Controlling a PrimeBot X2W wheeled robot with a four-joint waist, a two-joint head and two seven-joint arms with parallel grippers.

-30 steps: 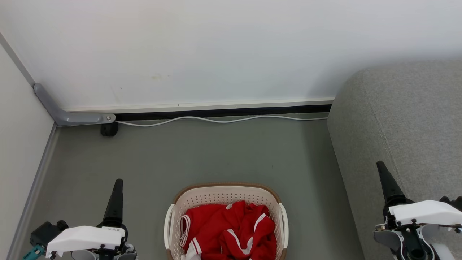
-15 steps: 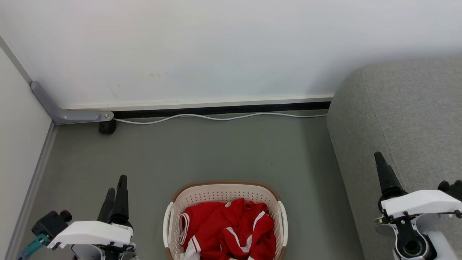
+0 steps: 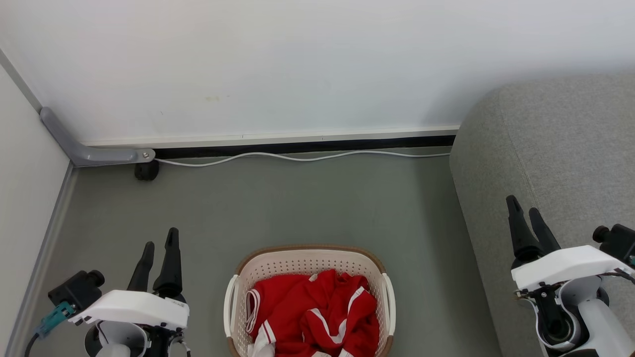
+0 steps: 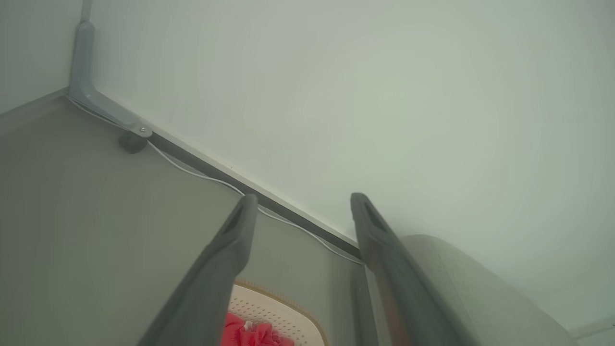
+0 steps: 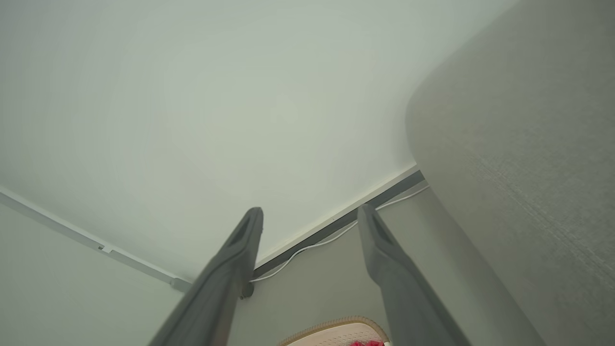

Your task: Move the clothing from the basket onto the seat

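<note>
- Left gripper [image 3: 160,238] sat low at the robot's left, beside the basket [image 3: 307,249] but apart from it; fingers were spread moderately and held nothing.
- Right gripper [image 3: 522,204] sat low at the robot's right, in front of the seat [image 3: 560,148]; fingers were parted narrowly in the head view, with a clear gap in the right wrist view, and held nothing.
- The clothing [image 3: 312,317] lay bunched inside the basket, low and centre between the two arms; red with white stripes, and neither gripper touched it.
- The basket stood on the grey floor [image 3: 297,208], just left of the seat's side; its near edge was cut off by the frame.
- Judged progress: nothing moved yet, with no red fabric on the part of the seat that showed. The task looked to be at its start.
- Left to do, as a judgement: reach into the basket, pinch the fabric, lift it clear of the rim, carry it right, drop it on the seat, and repeat if more than one garment; the count could not be told from the pile.
- Further back, a white cable [image 3: 297,157] ran along the foot of the white wall [image 3: 297,64], well clear of the basket.
</note>
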